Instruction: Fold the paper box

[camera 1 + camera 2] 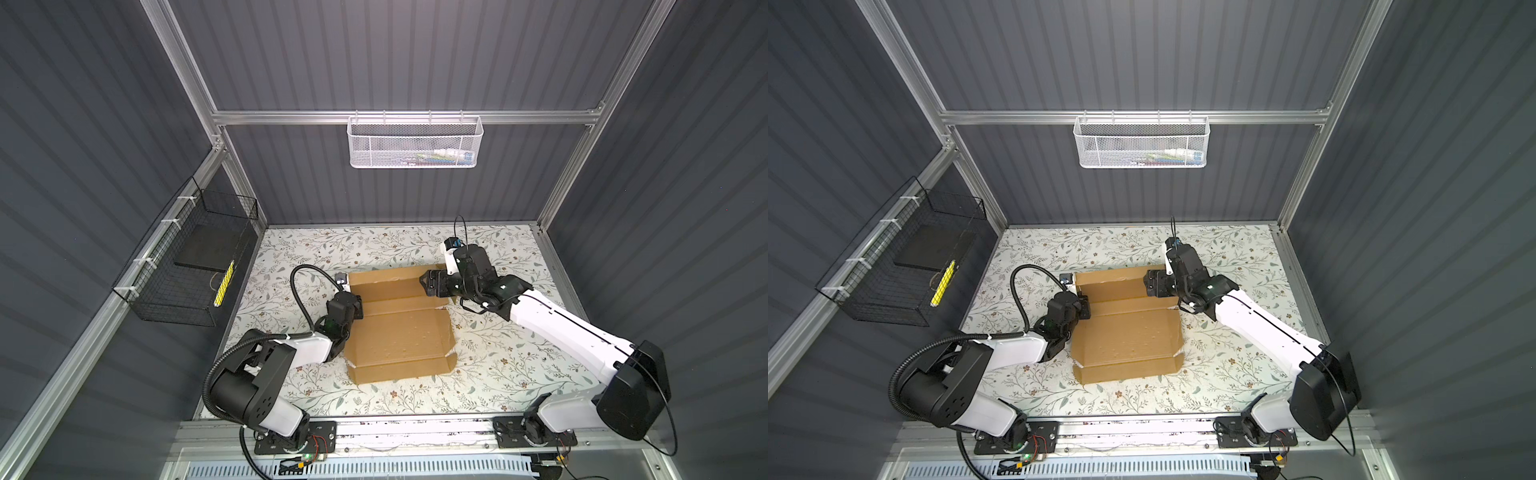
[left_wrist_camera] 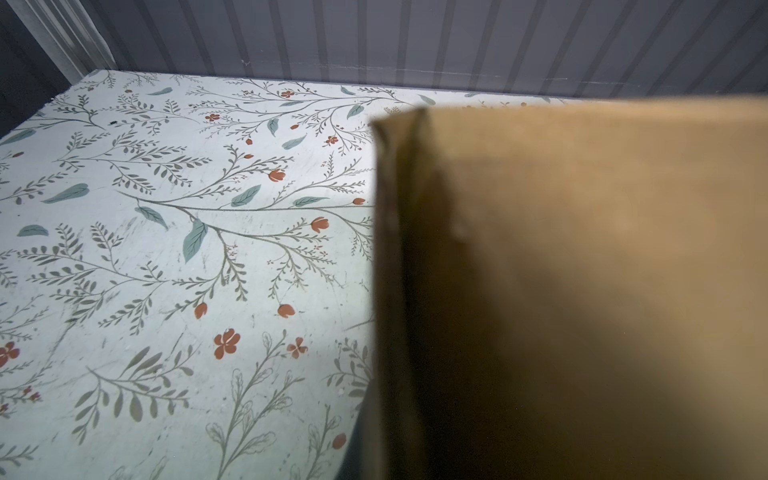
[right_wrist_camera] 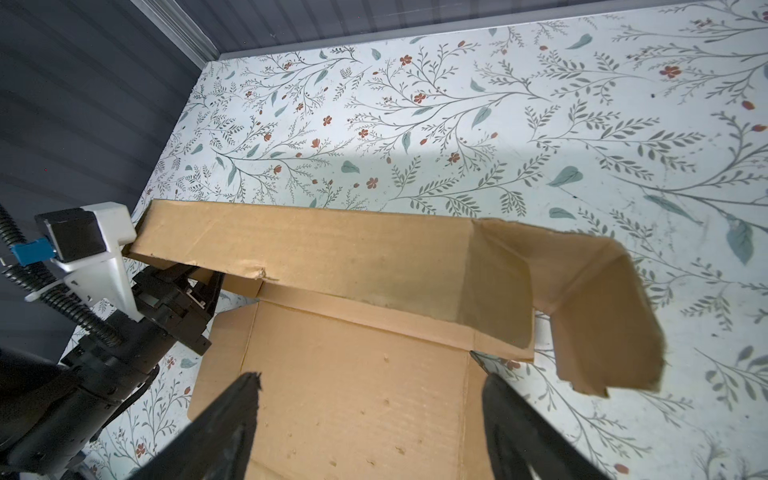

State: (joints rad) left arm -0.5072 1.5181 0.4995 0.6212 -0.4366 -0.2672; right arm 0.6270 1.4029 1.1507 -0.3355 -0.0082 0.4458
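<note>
Brown corrugated cardboard paper box (image 1: 399, 332) is pinched at its edge by left gripper (image 1: 357, 309); right gripper (image 1: 428, 283) is held wide just above it.

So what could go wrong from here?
The right end effector is open, holding nothing, so the bent side flap of the paper box may spring flat. Only the left end effector seems to pinch the box; a tug could worsen the nick in the rear wall.

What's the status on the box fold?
Left gripper jaws shut on paper box far flap. Right gripper jaws open, holding nothing. Nothing in the way.
</note>
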